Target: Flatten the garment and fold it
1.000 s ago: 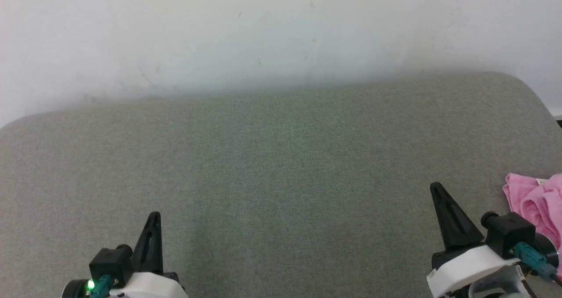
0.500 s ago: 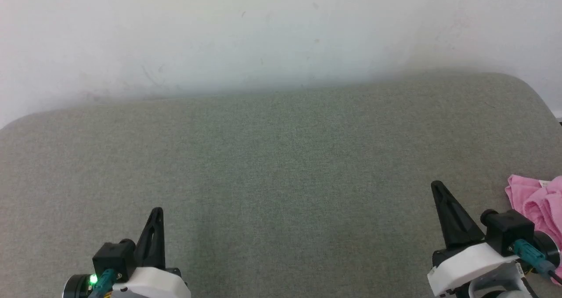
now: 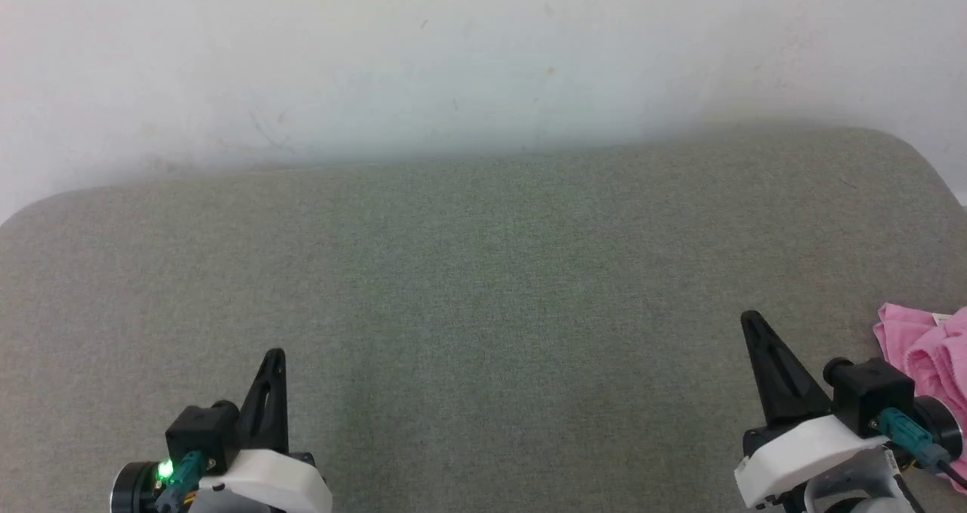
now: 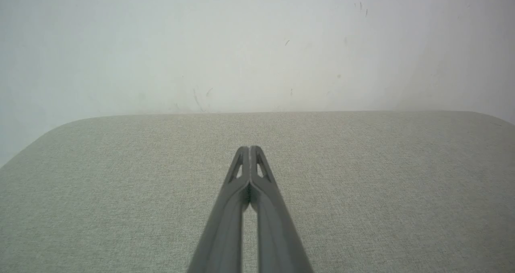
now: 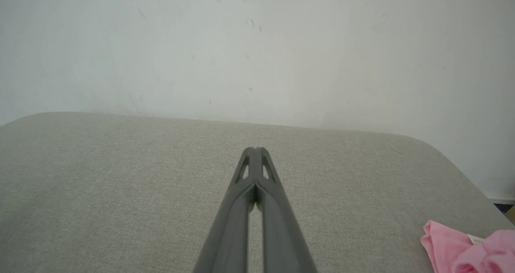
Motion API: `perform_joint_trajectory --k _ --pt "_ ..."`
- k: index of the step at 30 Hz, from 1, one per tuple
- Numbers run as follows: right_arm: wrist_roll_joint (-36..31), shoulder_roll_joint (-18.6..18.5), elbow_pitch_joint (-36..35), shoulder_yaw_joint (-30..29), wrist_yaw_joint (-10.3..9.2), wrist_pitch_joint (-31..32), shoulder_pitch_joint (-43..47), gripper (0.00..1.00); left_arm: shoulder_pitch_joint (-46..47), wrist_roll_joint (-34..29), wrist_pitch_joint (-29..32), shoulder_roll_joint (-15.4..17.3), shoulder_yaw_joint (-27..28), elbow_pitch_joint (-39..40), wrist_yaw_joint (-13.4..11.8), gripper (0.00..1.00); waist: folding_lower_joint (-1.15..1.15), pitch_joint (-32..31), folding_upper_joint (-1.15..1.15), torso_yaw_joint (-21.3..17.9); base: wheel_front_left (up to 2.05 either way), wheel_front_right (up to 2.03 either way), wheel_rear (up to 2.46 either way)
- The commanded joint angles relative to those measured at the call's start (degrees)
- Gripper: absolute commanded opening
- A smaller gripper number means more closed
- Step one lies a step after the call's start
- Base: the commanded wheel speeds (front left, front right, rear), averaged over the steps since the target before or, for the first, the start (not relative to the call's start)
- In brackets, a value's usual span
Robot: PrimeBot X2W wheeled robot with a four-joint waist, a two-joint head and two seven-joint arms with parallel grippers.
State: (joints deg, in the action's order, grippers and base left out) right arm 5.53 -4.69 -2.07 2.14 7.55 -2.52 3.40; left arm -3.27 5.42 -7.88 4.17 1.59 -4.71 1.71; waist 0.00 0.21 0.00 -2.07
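Observation:
The pink garment (image 3: 928, 353) lies bunched up at the right edge of the grey fabric surface (image 3: 483, 286), a small white label showing on its top. In the right wrist view the garment (image 5: 462, 249) sits at the bottom right corner, off to the side of the fingers. My right gripper (image 3: 751, 320) hovers just left of it, shut and empty, fingertips pressed together (image 5: 254, 149). At the lower left my left gripper (image 3: 276, 354) is shut too, with nothing between its fingers (image 4: 249, 148), far from the garment.
A pale wall (image 3: 483, 60) rises straight behind the surface. The surface rounds off at its far left (image 3: 30, 211) and far right (image 3: 918, 154) corners. Bare fabric stretches between the two grippers.
The head camera has drifted slightly, so the garment sits a bit further right and lower in view. The left gripper has crept a little up and right. Both grippers stay shut.

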Motion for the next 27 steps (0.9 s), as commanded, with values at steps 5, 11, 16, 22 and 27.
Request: perform_joint_trajectory --k 5,11,16,22,27 --pt "-0.84 0.39 0.35 -0.31 -0.03 0.31 -1.12 0.00 0.91 -1.05 0.82 -0.20 -0.25 0.69 -0.52 0.00 0.00 -0.02 0.00 0.17 0.00 0.00 0.00" --pt "-1.30 0.53 0.52 -0.49 -0.04 0.53 -1.35 0.00 1.15 -1.48 1.52 -0.30 -0.38 1.09 -0.64 0.00 0.00 -0.03 0.00 0.36 0.00 0.00 0.00" --pt "-1.69 0.65 0.66 -0.64 -0.04 0.72 -1.53 0.00 1.34 -1.84 2.11 -0.40 -0.49 1.42 -0.74 0.00 0.00 -0.05 0.00 0.52 0.00 0.00 0.00" --pt "-2.16 0.79 0.84 -0.83 -0.04 0.94 -1.76 0.00 1.58 -2.28 2.81 -0.50 -0.63 1.82 -0.86 0.00 0.00 -0.07 0.00 0.71 0.00 0.00 0.00" --pt "-2.55 0.91 0.98 -0.98 -0.04 1.12 -1.95 0.00 1.77 -2.64 3.39 -0.60 -0.74 2.15 -0.96 0.00 0.00 -0.09 0.00 0.86 0.00 0.00 0.00"
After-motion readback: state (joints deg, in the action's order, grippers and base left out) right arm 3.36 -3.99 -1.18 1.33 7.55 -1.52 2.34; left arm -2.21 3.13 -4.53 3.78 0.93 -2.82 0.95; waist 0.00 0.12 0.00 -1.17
